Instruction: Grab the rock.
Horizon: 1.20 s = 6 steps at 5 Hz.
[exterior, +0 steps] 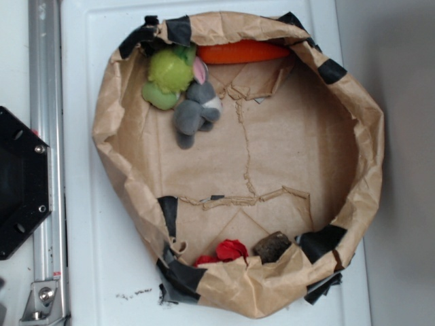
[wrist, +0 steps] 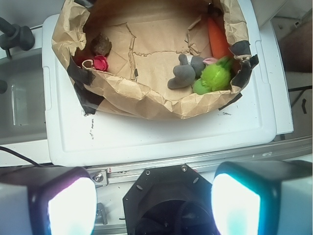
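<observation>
Sitting untouched by the bag (exterior: 370, 146) wall, beside the red thing (exterior: 232, 250), the rock (exterior: 272, 246) still needs grabbing; the pincer (wrist: 154, 196) hangs far off, wide open and empty

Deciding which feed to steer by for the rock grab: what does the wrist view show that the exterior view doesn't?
Only the wrist view shows the gripper, its two fingers spread wide at the bottom of the frame, far short of the bag, plus the near edge of the white lid.

Only the exterior view shows the whole paper bag from straight above, with no arm in sight.

Both show the rock against the bag wall beside the red item, and the grey bunny, green toy and carrot on the opposite side.
</observation>
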{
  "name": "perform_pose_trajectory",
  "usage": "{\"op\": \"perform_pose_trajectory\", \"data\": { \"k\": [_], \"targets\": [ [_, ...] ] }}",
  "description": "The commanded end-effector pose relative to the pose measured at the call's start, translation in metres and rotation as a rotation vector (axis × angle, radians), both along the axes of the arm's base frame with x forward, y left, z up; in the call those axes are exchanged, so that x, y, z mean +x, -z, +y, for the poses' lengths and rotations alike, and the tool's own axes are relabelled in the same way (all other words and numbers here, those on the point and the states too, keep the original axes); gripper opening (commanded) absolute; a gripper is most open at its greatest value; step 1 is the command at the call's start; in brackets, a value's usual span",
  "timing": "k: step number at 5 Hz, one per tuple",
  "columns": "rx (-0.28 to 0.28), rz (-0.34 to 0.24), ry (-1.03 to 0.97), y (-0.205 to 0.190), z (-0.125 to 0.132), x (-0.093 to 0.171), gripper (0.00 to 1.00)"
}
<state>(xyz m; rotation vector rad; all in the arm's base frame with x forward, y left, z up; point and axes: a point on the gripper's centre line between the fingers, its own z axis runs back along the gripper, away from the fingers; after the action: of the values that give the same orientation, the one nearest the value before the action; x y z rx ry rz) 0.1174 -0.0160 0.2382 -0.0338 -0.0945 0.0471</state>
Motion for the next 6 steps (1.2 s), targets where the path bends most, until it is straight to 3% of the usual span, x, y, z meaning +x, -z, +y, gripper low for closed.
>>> {"op": "perform_pose_trajectory", "data": {
  "k": [1, 2, 3, 4, 6],
  "targets": [
    [0.000, 0.000, 0.000, 0.000, 0.000, 0.000, 1.00],
    [0.028, -0.112, -0.119, 0.036, -0.009, 0.029, 1.00],
    [0.040, -0.290, -0.096, 0.058, -0.009, 0.062, 1.00],
    [-0.004, -0.360, -0.065, 0.083, -0.015, 0.098, 1.00],
    [-0.071, -0.257, 0.113, 0.123, -0.011, 0.146, 1.00]
  ]
}}
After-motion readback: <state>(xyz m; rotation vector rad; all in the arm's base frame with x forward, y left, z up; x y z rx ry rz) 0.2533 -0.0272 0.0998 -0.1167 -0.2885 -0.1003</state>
